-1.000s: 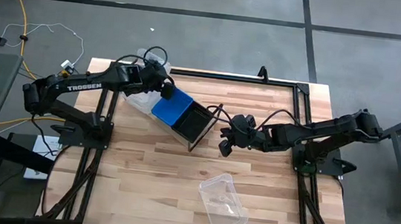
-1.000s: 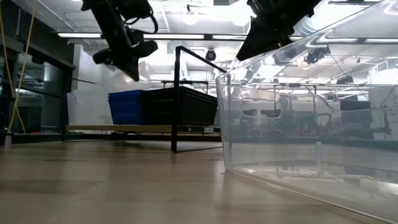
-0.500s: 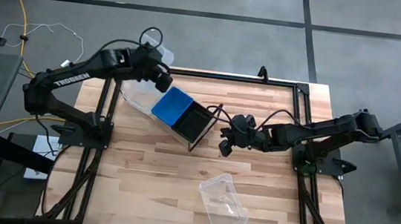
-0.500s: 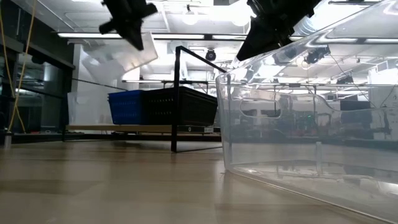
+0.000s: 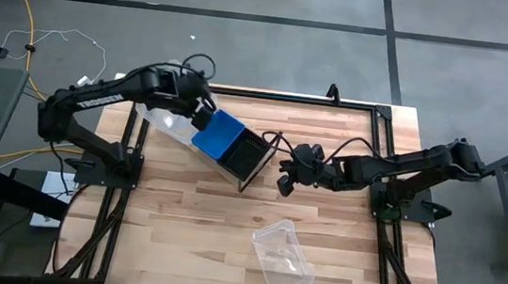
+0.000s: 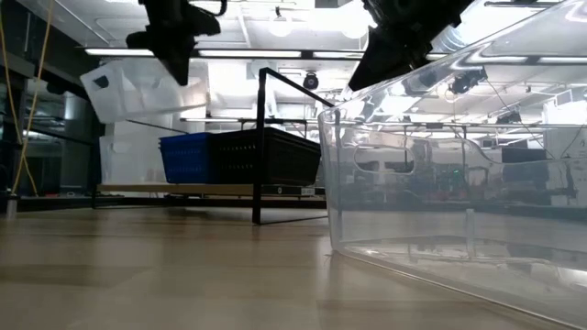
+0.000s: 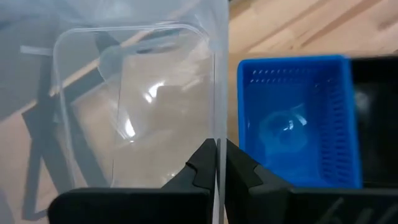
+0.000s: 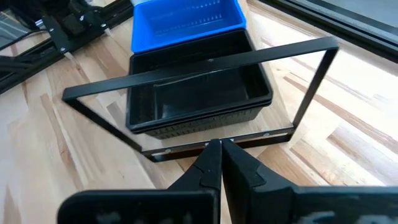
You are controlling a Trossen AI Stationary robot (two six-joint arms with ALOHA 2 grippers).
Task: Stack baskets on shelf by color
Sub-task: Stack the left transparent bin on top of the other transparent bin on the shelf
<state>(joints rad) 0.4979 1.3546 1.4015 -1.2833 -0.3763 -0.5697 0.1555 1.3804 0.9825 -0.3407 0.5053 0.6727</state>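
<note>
Upper left of the high view: the left claw (image 5: 203,108) pinches the wall of a clear basket (image 5: 166,121), held off the tabletop (image 5: 189,220) beside the blue basket (image 5: 216,137) and black basket (image 5: 248,157) in the shelf (image 5: 273,142). The right claw (image 5: 284,181) hovers mid-frame, closed and empty; another clear basket (image 5: 283,257) sits lower centre

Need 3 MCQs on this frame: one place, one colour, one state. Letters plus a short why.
1. Where is the loose clear basket? A) on the shelf B) on the table's near part C) in the right end effector
2. What colour is the basket beside the black basket? A) blue B) red C) green
3. What is the left end effector doing? A) open B) shut on nothing C) shut on a clear basket

B: it lies apart from the shelf.
A: blue basket touches it.
C: fingers pinch the held basket's wall.
</note>
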